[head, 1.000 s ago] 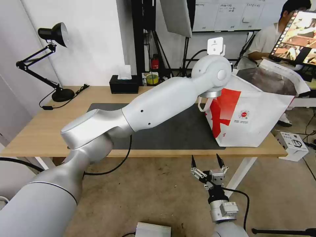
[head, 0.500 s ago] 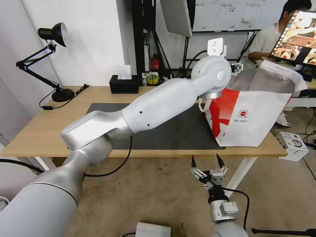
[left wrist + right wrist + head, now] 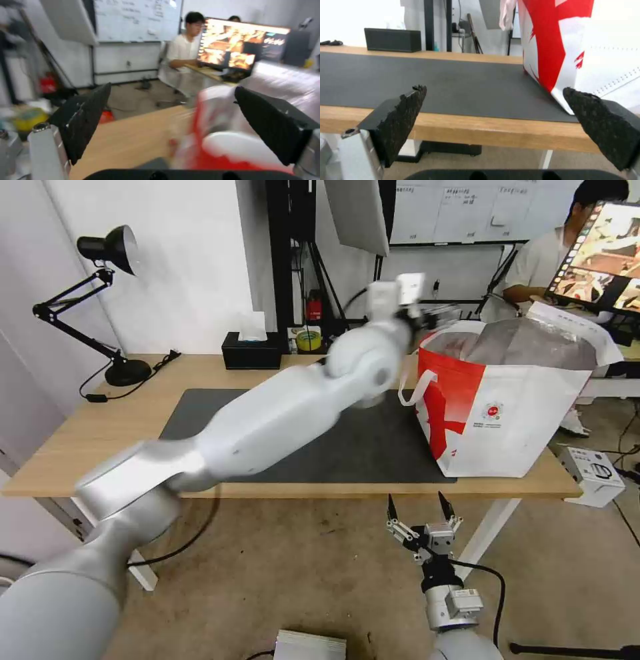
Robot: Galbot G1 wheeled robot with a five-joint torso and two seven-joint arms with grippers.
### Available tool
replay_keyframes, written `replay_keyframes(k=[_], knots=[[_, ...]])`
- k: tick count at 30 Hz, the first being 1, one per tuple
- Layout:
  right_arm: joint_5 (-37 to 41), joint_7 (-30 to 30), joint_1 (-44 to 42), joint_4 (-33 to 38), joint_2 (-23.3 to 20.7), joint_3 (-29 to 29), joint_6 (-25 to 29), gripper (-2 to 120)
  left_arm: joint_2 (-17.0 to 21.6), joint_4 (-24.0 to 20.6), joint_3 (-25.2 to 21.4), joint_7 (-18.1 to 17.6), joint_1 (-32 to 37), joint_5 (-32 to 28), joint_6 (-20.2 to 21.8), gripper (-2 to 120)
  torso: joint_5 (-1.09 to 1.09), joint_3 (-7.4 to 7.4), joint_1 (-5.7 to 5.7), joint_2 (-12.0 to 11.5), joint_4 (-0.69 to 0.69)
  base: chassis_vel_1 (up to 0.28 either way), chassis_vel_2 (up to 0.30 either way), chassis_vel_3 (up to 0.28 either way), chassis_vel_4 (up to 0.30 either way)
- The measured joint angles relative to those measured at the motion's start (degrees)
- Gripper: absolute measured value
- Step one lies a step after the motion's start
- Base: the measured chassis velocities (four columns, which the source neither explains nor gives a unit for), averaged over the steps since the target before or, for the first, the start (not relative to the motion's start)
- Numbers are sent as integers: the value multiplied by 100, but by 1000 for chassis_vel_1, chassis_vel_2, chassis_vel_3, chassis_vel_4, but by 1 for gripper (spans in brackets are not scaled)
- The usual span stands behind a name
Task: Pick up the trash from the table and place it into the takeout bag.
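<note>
The takeout bag [image 3: 520, 413] stands open at the right end of the table [image 3: 100, 427], its foil lining showing, partly on the dark grey mat [image 3: 373, 447]. My left arm reaches across the mat, blurred, with its wrist [image 3: 400, 293] beside the bag's left rim. The left gripper [image 3: 172, 88] is open with nothing between its fingers, and the bag's red-and-white wall [image 3: 233, 150] lies just below it. My right gripper [image 3: 419, 510] hangs open and empty below the table's front edge, facing the mat [image 3: 436, 80] and the bag [image 3: 560, 45]. The trash is out of view.
A black tissue box [image 3: 252, 350] and a yellow tape roll [image 3: 308, 340] sit at the table's back edge. A black desk lamp [image 3: 107, 247] stands at the back left. A white box [image 3: 593, 473] lies on the floor to the right.
My left arm has pulled back from the bag's mouth toward the left and its elbow has dropped. The bag's near rim has stayed at about the same height. The right arm has not moved.
</note>
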Motion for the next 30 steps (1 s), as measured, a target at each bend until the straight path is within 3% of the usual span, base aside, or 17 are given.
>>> replay_keyframes(k=[1,2,5,7,10,11,14,17,22,24,30], knots=[[0,-2,0,0,0,-1,0,100,215,-49,-35,194,175,395,-138,100,-1,0,0,0,1,0,0,0,0],[0,-2,0,0,0,-1,0,100,215,-49,-35,194,175,395,-138,100,-1,0,0,0,1,0,0,0,0],[0,-1,0,0,0,-1,0,100,777,-111,-450,614,941,1568,-397,100,-3,0,0,-1,3,0,0,0,0],[0,-1,1,0,0,-1,0,100,891,-184,-642,645,1186,1673,-415,100,-3,1,0,-1,3,0,0,0,0],[0,-2,0,0,-2,-1,0,100,1255,-509,-1337,666,1983,1965,-459,100,1,-1,0,0,0,0,0,0,0],[0,-2,0,0,-2,-1,0,100,1255,-509,-1337,666,1983,1965,-459,100,1,-1,0,0,0,0,0,0,0],[0,-1,0,0,0,-1,0,100,1552,-969,-2054,681,2979,2133,-466,100,0,0,0,0,0,0,0,0,0],[0,-2,0,0,-1,-1,0,100,1628,-1154,-2347,707,3397,2226,-459,100,0,0,0,-1,2,0,0,0,0],[0,-1,0,1,0,-1,0,100,1681,-1757,-3422,795,4847,2823,-335,100,1,0,0,0,1,0,0,0,0],[0,-1,0,0,0,-1,0,100,1642,-1872,-3589,804,5123,2946,-321,100,1,-1,0,-1,1,0,0,0,0],[0,-2,0,1,-1,-1,0,100,1138,-2453,-4554,926,6594,3686,-197,100,1,0,0,0,-1,0,0,0,0]])
